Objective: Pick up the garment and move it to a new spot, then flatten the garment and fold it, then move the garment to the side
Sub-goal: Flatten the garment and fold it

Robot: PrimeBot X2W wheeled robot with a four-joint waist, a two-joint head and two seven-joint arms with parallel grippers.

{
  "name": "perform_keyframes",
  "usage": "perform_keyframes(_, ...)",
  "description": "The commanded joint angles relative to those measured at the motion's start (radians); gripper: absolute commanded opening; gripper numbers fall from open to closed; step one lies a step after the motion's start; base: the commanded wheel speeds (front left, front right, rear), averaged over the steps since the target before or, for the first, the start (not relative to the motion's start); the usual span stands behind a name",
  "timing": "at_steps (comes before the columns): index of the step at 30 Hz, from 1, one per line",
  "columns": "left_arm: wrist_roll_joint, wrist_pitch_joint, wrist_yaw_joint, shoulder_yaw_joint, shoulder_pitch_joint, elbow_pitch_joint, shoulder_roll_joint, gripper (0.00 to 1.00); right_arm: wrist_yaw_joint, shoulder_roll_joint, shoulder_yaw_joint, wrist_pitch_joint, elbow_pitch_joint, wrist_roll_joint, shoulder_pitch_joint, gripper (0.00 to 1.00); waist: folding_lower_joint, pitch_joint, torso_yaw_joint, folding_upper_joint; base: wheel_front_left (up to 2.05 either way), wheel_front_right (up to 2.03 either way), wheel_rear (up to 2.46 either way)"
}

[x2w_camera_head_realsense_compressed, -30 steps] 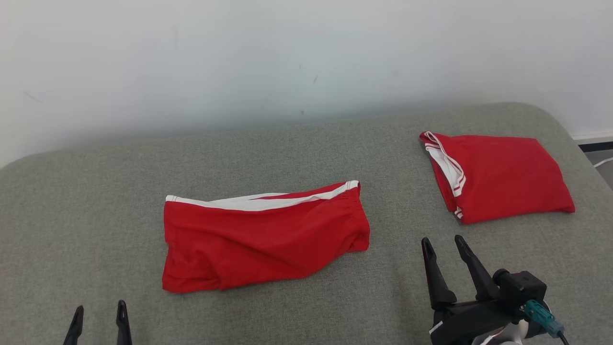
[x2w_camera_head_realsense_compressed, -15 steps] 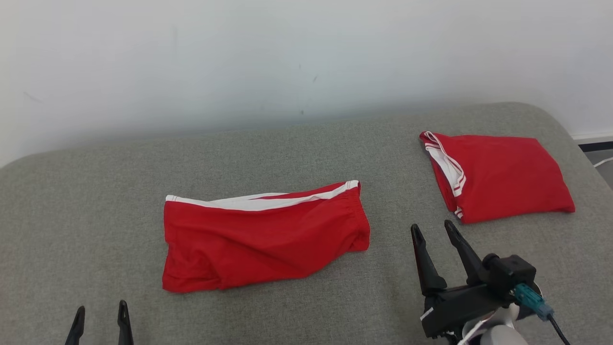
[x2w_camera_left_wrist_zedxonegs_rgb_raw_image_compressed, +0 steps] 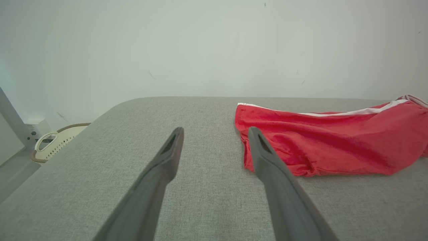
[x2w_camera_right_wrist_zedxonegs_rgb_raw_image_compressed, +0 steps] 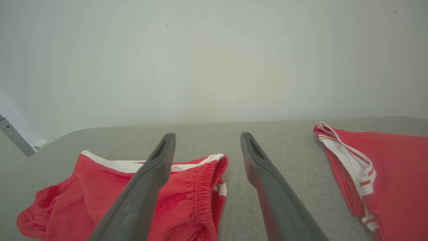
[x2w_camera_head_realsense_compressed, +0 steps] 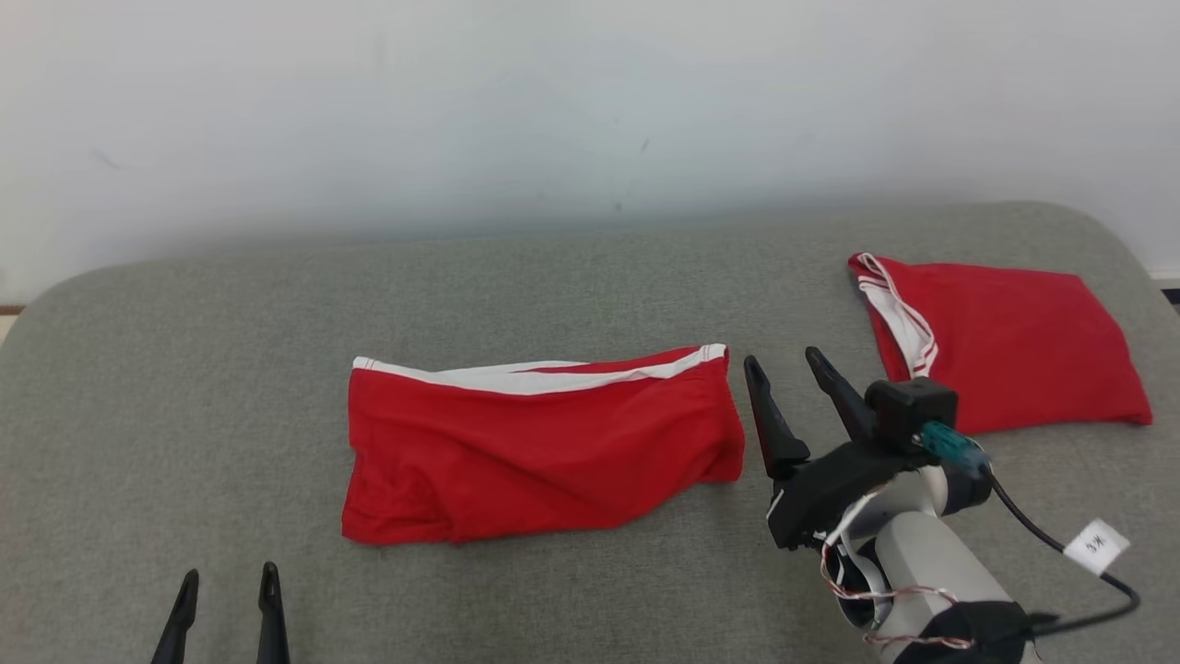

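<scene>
Two red garments lie on the grey cushioned surface (x2w_camera_head_realsense_compressed: pixel 590 286). The one that matters now, I judge, is the red shorts (x2w_camera_head_realsense_compressed: pixel 539 452) in the middle of the head view. They are folded lengthwise, with a white stripe along the upper edge, wrinkles toward the lower left and the elastic waistband at the right end. The folded garment (x2w_camera_head_realsense_compressed: pixel 1014 346) at the upper right looks finished and set out of the way, well apart from the shorts.

Your right gripper (x2w_camera_head_realsense_compressed: pixel 782 358) hovers just beside the waistband end, fingers spread wide, holding nothing and not touching the cloth. That placement makes sense. In the right wrist view the gathered waistband shows between the two fingers, closer to the left one, so a short reach down and toward the shorts should bring the edge into the gap. The waistband is the thickest part, so it probably gives the surest pinch.

Your left gripper (x2w_camera_head_realsense_compressed: pixel 229 572) sits at the lower left of the head view, also wide apart and empty. Its wrist view shows the shorts' left corner just beyond the right finger. From there, I judge, it can take that corner so both ends lift together without bunching. A pale basket (x2w_camera_left_wrist_zedxonegs_rgb_raw_image_compressed: pixel 57 142) stands off the surface at that view's left edge.
</scene>
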Motion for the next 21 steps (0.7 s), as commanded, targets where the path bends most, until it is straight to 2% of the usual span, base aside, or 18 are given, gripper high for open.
perform_keyframes(1, 0.006, -0.004, -0.006, -0.001, -0.012, 0.005, -0.001, 1.00, 0.001, 0.004, 0.006, 0.005, 0.035, 0.001, -0.026, 1.00, 0.0000, 0.016, 0.020, 0.0000, 0.00, 0.00, 0.00)
perform_keyframes(11, 0.012, -0.004, -0.035, -0.019, -0.070, 0.029, -0.022, 1.00, 0.001, 0.014, -0.011, -0.002, 0.353, 0.010, -0.202, 1.00, 0.0000, 0.085, 0.095, 0.0000, 0.00, 0.00, 0.00)
perform_keyframes(21, 0.018, -0.004, -0.054, -0.010, -0.106, 0.044, -0.033, 1.00, 0.001, 0.031, -0.003, -0.003, 0.578, 0.050, -0.293, 1.00, 0.0000, 0.134, 0.119, 0.0000, 0.00, 0.00, 0.00)
